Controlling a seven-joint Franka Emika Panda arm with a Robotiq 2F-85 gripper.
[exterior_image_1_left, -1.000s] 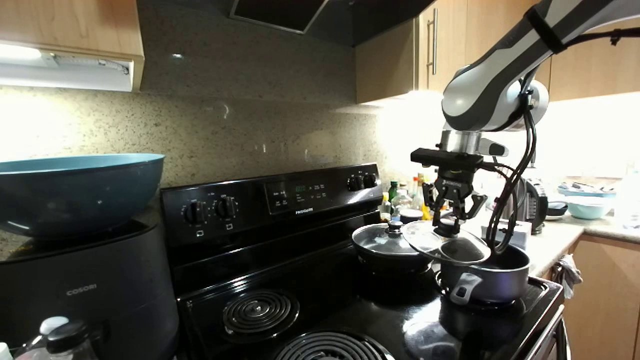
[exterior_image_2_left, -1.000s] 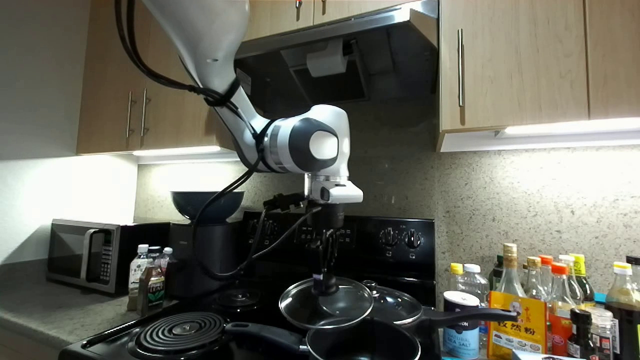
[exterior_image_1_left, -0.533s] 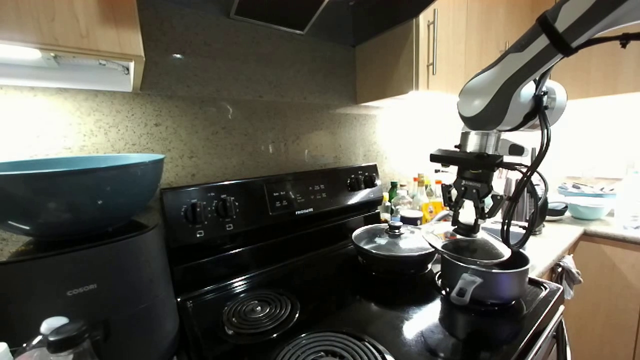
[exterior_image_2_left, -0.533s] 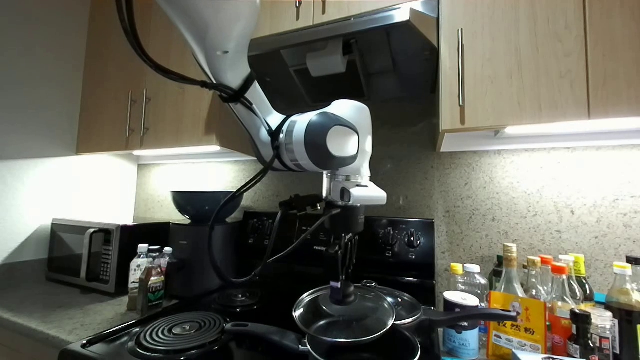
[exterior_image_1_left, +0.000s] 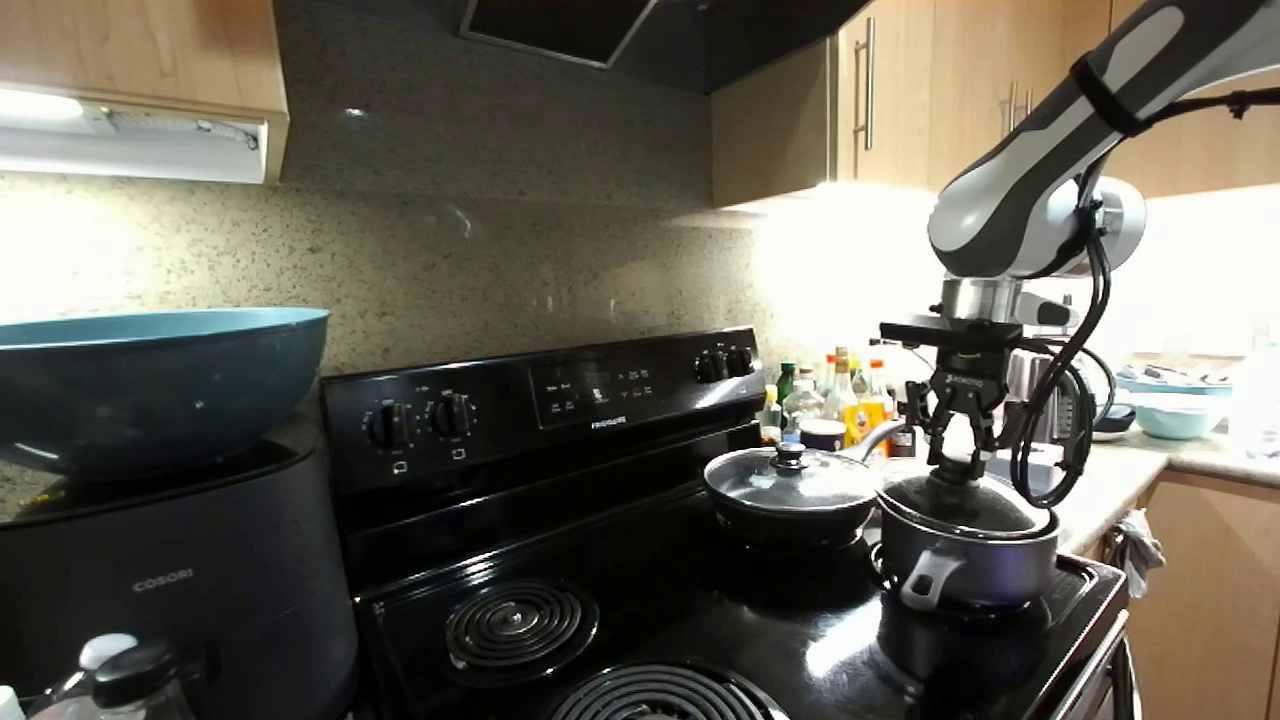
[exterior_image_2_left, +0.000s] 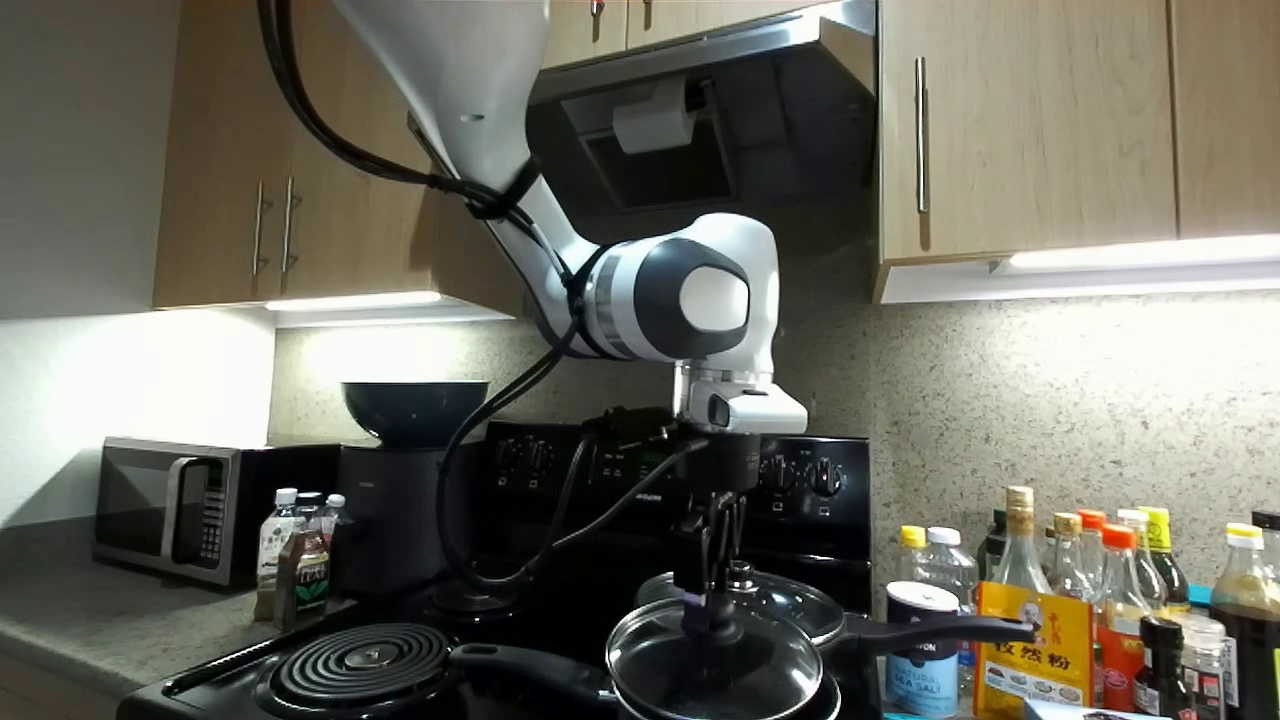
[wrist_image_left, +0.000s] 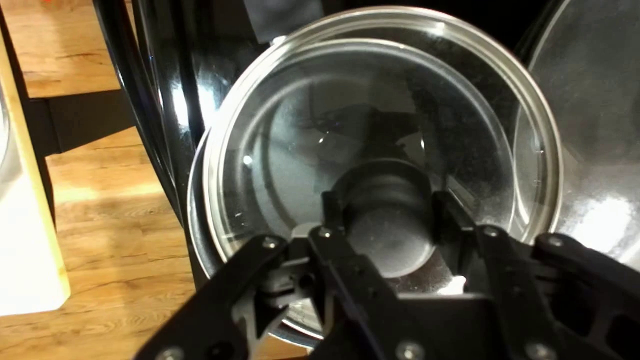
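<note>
My gripper points down and is shut on the black knob of a round glass lid. In the wrist view the fingers stand on both sides of the knob. The lid is over the dark saucepan, at about rim height and a little off centre. Part of the pot's rim shows beyond the lid's edge in the wrist view. I cannot tell whether the lid touches the rim. A second pan with its own glass lid stands close beside the saucepan.
Coil burners are on the black stove. The saucepan's handle sticks out over the stove. Bottles, a salt can and a yellow packet stand beside it. A blue bowl sits on an air fryer. A range hood hangs above.
My gripper has carried the lid sideways, away from the second pan, and then lowered it over the saucepan. The saucepan and second pan have not moved.
</note>
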